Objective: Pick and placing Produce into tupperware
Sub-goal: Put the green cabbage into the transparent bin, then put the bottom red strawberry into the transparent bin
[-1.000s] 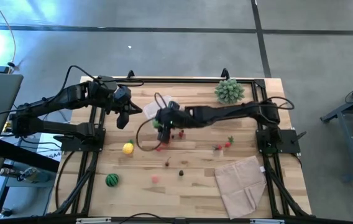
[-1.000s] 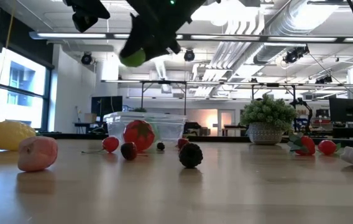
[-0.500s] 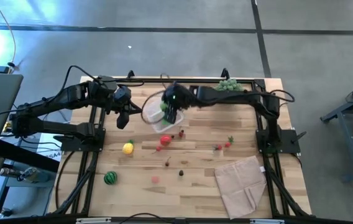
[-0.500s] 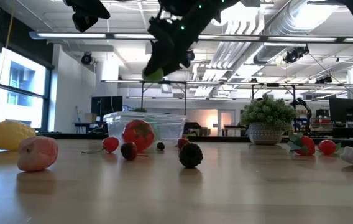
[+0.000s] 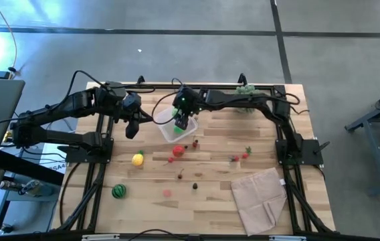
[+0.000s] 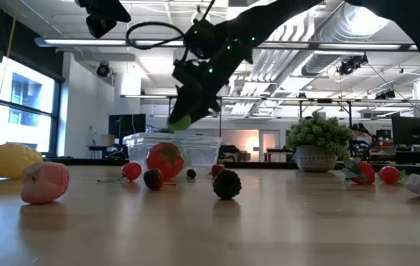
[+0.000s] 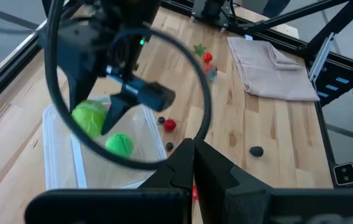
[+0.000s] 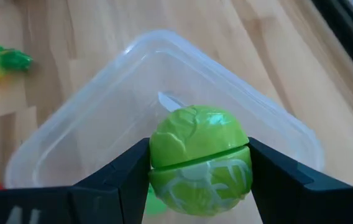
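Note:
The tupperware [image 5: 168,127], a clear squarish tub, stands at the table's far middle. My right gripper [image 5: 180,122] hangs over it, shut on a pale-green leafy round [image 8: 200,158]. That round hangs above the tub's rim in the low view [image 6: 180,120]. A smaller green round [image 7: 119,144] lies inside the tub. Loose produce lies nearer: a lemon [image 5: 138,159], a striped melon ball [image 5: 119,192], a tomato [image 5: 178,150] and small berries [image 5: 235,158]. My left gripper [image 5: 134,131] waits shut, left of the tub, holding nothing. My right gripper pinches the green round by two opposite sides [image 8: 159,163] between its two fingers [image 8: 125,169]. The fingers slant down from the table's right. The round hangs clear of the table, above the tub's open top [image 8: 164,46].
A beige folded cloth [image 5: 260,197] lies at the near right. A spiky green plant ball [image 5: 245,88] stands at the far right, partly behind my right arm. A pink piece [image 6: 44,182] and a dark berry [image 6: 227,184] lie near the front.
My right gripper has carried the green round from above the table's middle toward the far edge and downward. It now hangs low over the tub. The round stays pinched the same way. The left arm has kept still.

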Robot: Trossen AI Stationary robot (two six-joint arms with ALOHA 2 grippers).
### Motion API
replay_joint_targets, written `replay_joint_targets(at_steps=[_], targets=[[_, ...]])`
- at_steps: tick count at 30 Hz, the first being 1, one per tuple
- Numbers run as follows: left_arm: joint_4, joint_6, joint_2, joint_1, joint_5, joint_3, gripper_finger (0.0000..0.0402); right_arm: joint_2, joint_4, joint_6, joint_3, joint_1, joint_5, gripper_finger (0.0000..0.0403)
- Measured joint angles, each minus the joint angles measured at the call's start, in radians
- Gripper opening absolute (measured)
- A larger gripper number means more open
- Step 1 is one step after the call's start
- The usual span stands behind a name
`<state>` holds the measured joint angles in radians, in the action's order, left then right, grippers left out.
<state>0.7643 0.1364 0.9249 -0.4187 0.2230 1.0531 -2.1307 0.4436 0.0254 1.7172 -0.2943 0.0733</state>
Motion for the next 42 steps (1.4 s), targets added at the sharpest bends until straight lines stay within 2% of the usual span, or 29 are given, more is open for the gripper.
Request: replay_joint_targets(at_steps=[12, 17, 26, 35, 42], targets=[[0.000, 0.000, 0.000, 0.000, 0.000, 0.000, 0.0001, -0.093, -0.036, -0.004, 0.000, -0.007, 0.038, 0.0210], [0.000, 0.000, 0.000, 0.000, 0.000, 0.000, 0.0001, -0.096, -0.036, -0.007, 0.000, -0.007, 0.041, 0.0215], [0.000, 0.000, 0.000, 0.000, 0.000, 0.000, 0.0001, -0.096, -0.038, -0.004, 0.000, -0.019, 0.047, 0.0260], [0.000, 0.000, 0.000, 0.000, 0.000, 0.000, 0.0001, -0.093, -0.058, -0.004, 0.002, -0.019, 0.052, 0.0263], [0.000, 0.000, 0.000, 0.000, 0.000, 0.000, 0.0001, -0.046, 0.026, 0.001, 0.089, -0.015, 0.058, 0.0263]])
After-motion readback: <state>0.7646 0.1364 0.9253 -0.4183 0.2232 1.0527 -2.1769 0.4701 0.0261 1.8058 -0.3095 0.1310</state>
